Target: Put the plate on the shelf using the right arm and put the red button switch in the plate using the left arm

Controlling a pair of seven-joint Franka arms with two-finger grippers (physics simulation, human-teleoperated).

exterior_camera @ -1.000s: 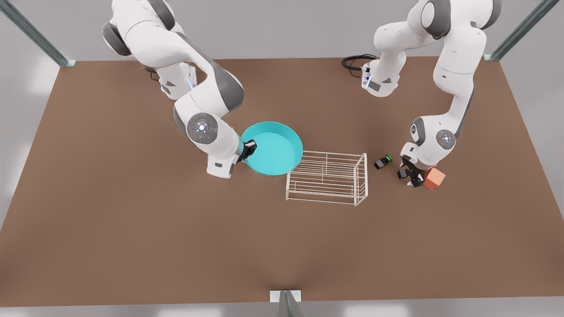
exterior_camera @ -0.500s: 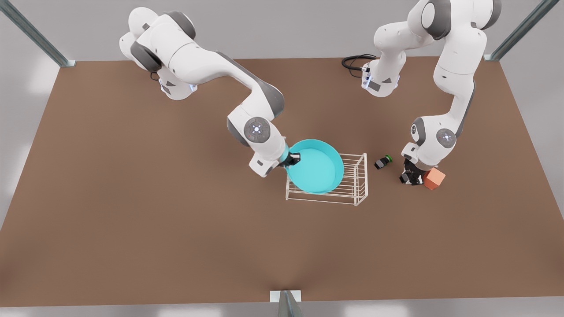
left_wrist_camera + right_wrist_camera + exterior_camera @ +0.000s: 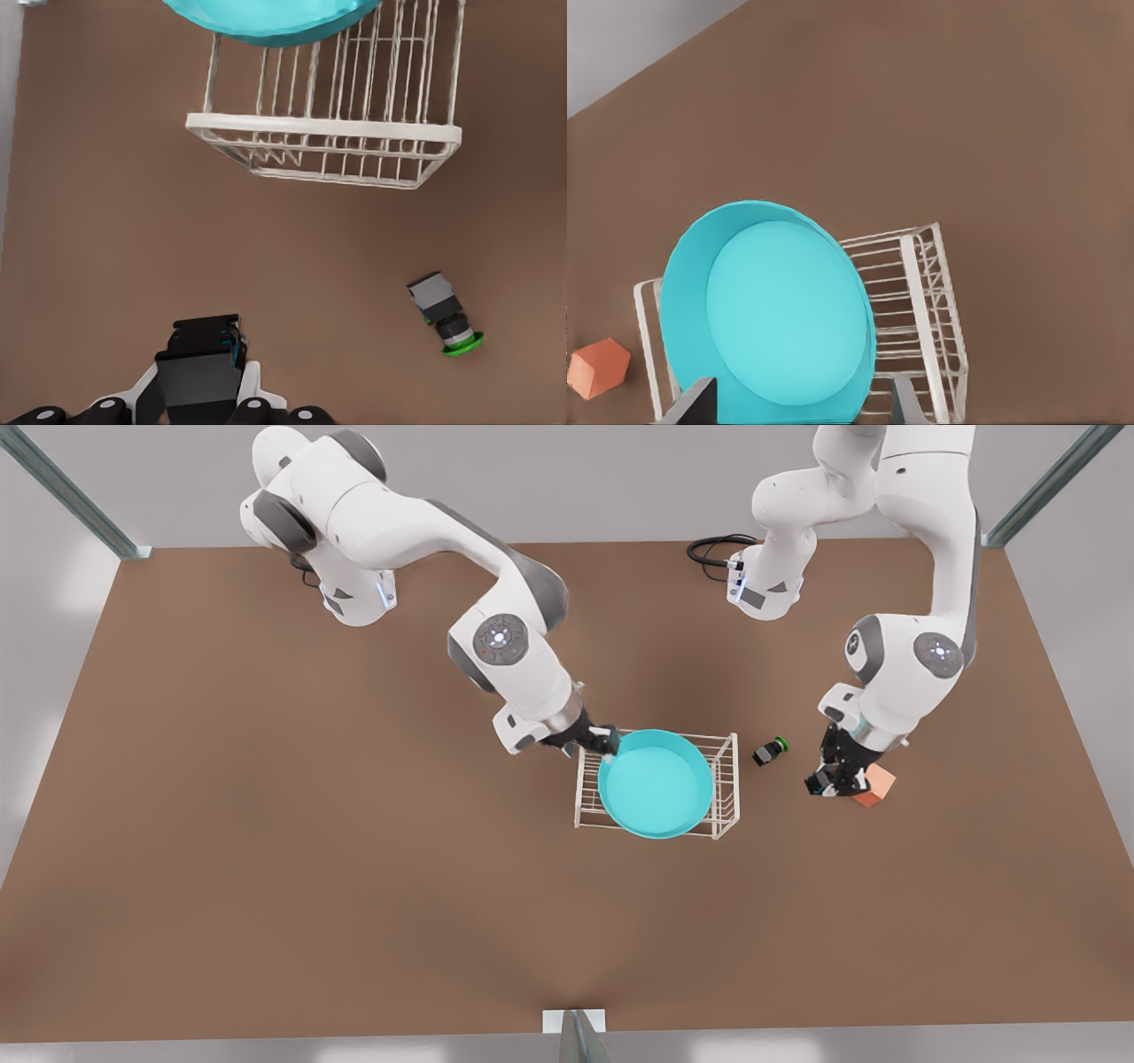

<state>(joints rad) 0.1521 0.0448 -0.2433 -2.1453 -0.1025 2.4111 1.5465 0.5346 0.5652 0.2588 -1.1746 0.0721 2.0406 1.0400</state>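
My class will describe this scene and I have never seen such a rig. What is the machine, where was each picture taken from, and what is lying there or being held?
These are simulator renders of two white robot arms at a brown table. The front view looks down from a camera off the arms. Each wrist view comes from a camera on one arm's wrist.

The right end effector, on the front view's left, is at the rim of the turquoise plate, which lies on the white wire shelf. Its fingers look spread apart.

The left end effector, on the front view's right, hangs just above the table beside an orange cube. A black switch with a green cap lies between it and the shelf.
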